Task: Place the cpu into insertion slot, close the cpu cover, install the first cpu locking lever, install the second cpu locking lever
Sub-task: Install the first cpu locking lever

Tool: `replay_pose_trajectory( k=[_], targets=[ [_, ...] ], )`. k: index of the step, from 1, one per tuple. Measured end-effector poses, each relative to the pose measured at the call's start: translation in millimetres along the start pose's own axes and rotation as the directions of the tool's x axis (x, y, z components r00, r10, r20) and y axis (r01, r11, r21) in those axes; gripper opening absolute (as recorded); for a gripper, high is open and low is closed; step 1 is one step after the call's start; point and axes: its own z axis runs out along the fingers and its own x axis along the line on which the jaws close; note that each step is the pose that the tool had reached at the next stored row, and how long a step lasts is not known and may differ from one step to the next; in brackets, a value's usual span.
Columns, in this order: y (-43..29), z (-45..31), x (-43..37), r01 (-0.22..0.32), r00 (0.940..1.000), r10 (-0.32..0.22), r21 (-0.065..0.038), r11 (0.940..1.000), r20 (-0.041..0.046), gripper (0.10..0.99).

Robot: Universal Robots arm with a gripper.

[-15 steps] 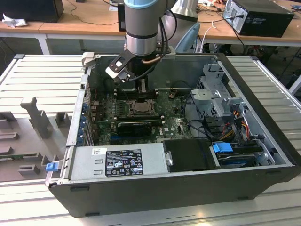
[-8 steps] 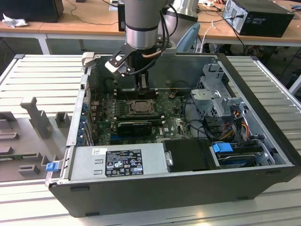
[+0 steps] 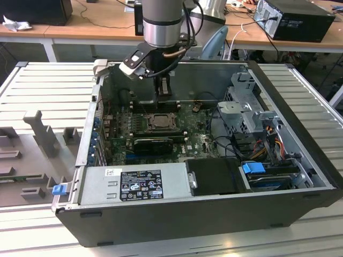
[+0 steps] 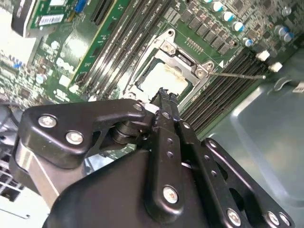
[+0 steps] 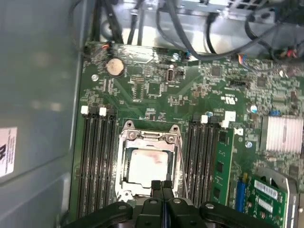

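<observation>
The claw [image 5: 162,185] was clenched empty at the cover [image 5: 151,137] edge, cpu [image 5: 148,166] seated just beyond its tips; best pressed straight down, no sideways skid.

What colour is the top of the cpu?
Pale silver-beige; the cpu shows best in the first wrist view.

I've got a pale slatted worktop [image 3: 53,85] below the jaws, wooden desks [image 3: 96,24] well beyond them, a black box [image 3: 300,19] on one.
</observation>
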Motion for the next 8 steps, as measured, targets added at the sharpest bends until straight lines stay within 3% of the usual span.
replay_pose_trajectory(
  k=[4, 8],
  targets=[
    [0.0, 0.0, 0.0, 0.110, 0.9940, -0.110, -0.003, 0.9940, -0.0021, 0.106],
    [0.0, 0.1, 0.0, 0.214, 0.9767, -0.215, -0.006, 0.9767, -0.0015, 0.106]
  ],
)
